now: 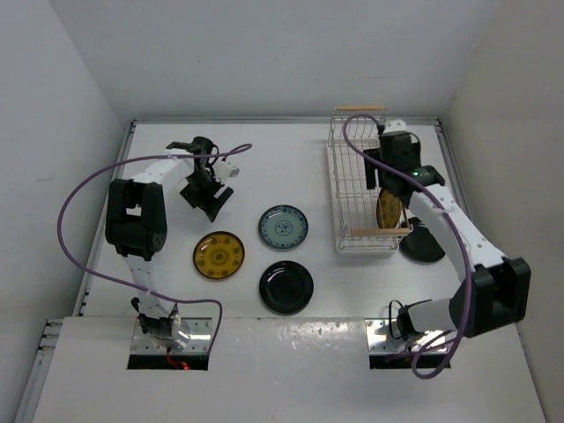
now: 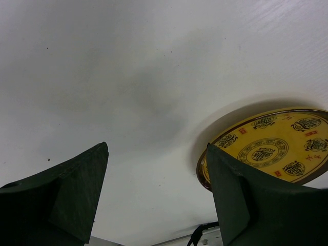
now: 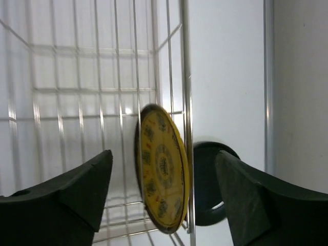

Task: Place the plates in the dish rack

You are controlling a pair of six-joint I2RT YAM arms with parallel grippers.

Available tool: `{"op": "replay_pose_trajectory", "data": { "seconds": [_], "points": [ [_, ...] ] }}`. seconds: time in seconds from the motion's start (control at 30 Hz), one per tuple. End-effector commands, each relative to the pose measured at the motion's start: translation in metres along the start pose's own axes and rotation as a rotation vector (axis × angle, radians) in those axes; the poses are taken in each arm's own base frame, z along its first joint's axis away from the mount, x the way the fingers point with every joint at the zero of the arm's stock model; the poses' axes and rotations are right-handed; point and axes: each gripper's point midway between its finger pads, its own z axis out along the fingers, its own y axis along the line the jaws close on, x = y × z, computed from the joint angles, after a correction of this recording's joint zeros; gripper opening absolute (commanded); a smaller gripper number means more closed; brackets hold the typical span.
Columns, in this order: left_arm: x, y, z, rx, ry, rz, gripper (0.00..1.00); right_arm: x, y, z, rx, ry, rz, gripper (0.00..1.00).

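Hanging wide open, right end effector (image 3: 164, 156) faces upright amber plate (image 3: 160, 177).

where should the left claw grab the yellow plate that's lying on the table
Take the yellow plate by its rim at the far-left edge, coming down from above. It lies flat and face up, so only the raised lip offers a pinch. That edge is nearest the open left claw and is clear of the blue plate and black plate.

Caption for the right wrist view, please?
Open right gripper facing a yellow plate standing on edge inside the dish rack, with a black plate just outside.
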Motion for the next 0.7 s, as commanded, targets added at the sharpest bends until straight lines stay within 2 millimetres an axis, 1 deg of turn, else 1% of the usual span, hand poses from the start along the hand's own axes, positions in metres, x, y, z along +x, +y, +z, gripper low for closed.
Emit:
{"op": "replay_pose_trajectory", "data": {
  "seconds": [0.0,0.03,0.07,0.1,0.13,0.17,0.23,0.27,0.3,0.33,0.37,0.43,0.47,0.53,0.57,0.63,0.67],
  "points": [
    [-0.007,0.007,-0.007,-0.008,-0.027,-0.013,0.81,-0.049,-0.032,-0.044,-0.039,-0.168,0.253,0.84],
    [-0.007,0.007,-0.007,-0.008,-0.027,-0.013,0.81,-0.045,-0.041,-0.049,-0.074,-0.178,0.317,0.85],
    [-0.010,0.008,-0.009,-0.012,-0.035,-0.013,0.81,-0.043,-0.046,-0.055,-0.085,-0.192,0.390,0.85],
    [-0.010,0.008,-0.009,-0.012,-0.035,-0.013,0.81,-0.039,-0.059,-0.053,-0.079,-0.193,0.469,0.86],
    [-0.010,0.008,-0.009,-0.012,-0.035,-0.013,0.81,-0.017,-0.073,-0.051,-0.049,-0.172,0.535,0.88],
    [-0.011,0.007,-0.009,-0.003,-0.040,-0.012,0.81,-0.004,-0.087,-0.048,-0.003,-0.152,0.585,0.88],
    [-0.011,0.007,-0.009,-0.003,-0.040,-0.012,0.81,0.031,-0.092,-0.037,0.036,-0.070,0.677,0.88],
    [-0.010,0.007,-0.005,0.001,-0.032,-0.013,0.81,0.058,-0.108,-0.029,0.082,-0.018,0.745,0.88],
    [-0.010,0.007,-0.005,0.001,-0.032,-0.013,0.80,0.084,-0.104,-0.020,0.103,0.046,0.826,0.88],
    [-0.011,0.005,-0.005,0.009,-0.036,-0.013,0.80,0.108,-0.101,-0.012,0.117,0.110,0.868,0.86],
    [-0.011,0.005,-0.005,0.010,-0.036,-0.013,0.80,0.137,-0.102,-0.005,0.132,0.180,0.942,0.86],
    [-0.011,0.005,-0.005,0.010,-0.036,-0.013,0.80,0.158,-0.111,0.003,0.161,0.212,1.126,0.83],
    [-0.010,0.003,-0.005,0.022,-0.032,-0.014,0.80,0.178,-0.099,0.011,0.141,0.250,1.184,0.81],
    [-0.011,0.001,-0.008,0.026,-0.045,-0.013,0.80,0.194,-0.095,0.017,0.174,0.280,1.225,0.80],
    [-0.010,0.004,-0.009,0.024,-0.045,-0.022,0.80,0.214,-0.088,0.021,0.206,0.346,1.238,0.80],
    [-0.011,0.003,-0.009,0.033,-0.050,-0.022,0.80,0.232,-0.088,0.022,0.271,0.391,1.252,0.80],
    [-0.009,0.006,-0.009,0.032,-0.050,-0.031,0.80,0.245,-0.085,0.024,0.303,0.427,1.255,0.80]
  ]
}}
